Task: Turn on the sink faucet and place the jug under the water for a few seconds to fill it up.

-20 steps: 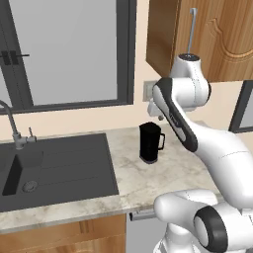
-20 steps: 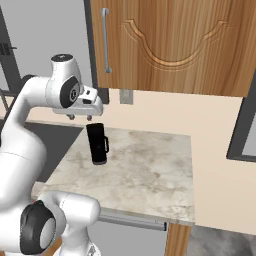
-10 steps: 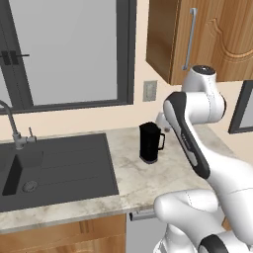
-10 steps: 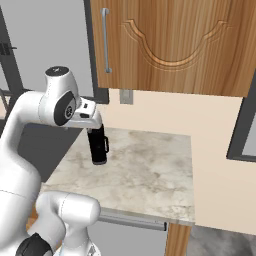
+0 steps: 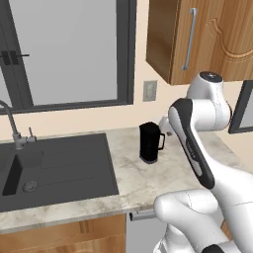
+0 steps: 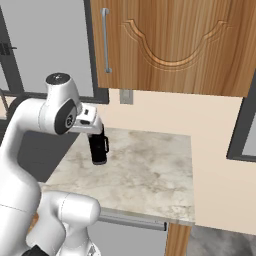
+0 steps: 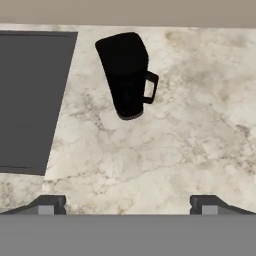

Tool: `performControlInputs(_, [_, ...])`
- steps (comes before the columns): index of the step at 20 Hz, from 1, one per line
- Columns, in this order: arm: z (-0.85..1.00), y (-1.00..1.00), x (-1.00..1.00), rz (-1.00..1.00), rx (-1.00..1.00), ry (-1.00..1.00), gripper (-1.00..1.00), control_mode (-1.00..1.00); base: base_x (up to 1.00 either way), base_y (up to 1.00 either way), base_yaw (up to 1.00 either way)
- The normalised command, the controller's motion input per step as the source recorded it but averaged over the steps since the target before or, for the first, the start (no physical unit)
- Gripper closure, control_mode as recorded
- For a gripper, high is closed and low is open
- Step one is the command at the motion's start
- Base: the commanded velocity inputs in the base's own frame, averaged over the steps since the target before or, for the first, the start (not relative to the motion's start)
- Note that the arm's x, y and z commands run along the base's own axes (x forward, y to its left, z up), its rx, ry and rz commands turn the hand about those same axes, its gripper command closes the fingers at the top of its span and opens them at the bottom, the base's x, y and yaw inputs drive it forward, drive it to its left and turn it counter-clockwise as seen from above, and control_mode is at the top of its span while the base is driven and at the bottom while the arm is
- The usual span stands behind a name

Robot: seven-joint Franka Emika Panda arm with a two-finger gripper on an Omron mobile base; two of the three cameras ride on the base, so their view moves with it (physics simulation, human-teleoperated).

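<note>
The black jug stands upright on the marble counter, right of the sink, with its handle turned away from the basin. My gripper hangs above the counter, open and empty, its fingertips wide apart. The jug lies ahead of them. In the right base view the gripper hovers just over the jug. The grey sink faucet rises at the far left with its small lever at the base. Its spout runs off the frame edge. No water is in view.
A wooden wall cabinet with a long handle hangs above the counter. A wall socket sits behind the jug. The counter ends at its right edge, beside a dark-framed window. A window spans the wall behind the sink.
The arm has swung its shoulder and elbow rightwards in the left base view, and the hand has come down closer over the jug. The jug has stayed put.
</note>
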Motion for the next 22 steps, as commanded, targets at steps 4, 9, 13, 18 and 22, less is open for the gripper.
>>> performControlInputs(4, [-0.06,0.50,-0.03,0.00,0.00,0.00,-1.00,-1.00,0.00,0.00,0.00])
performControlInputs(9, [-0.08,0.65,0.00,0.00,0.00,0.00,-1.00,-1.00,0.00,0.00,0.00])
performControlInputs(13, [-0.05,0.56,-0.02,0.00,0.00,0.00,-1.00,-1.00,0.00,0.00,0.00])
performControlInputs(18, [0.00,0.05,0.00,0.00,0.00,0.00,-1.00,-1.00,0.00,0.00,0.00])
performControlInputs(22, [0.00,0.00,0.00,0.00,0.00,0.00,-1.00,-1.00,0.00,0.00,0.00])
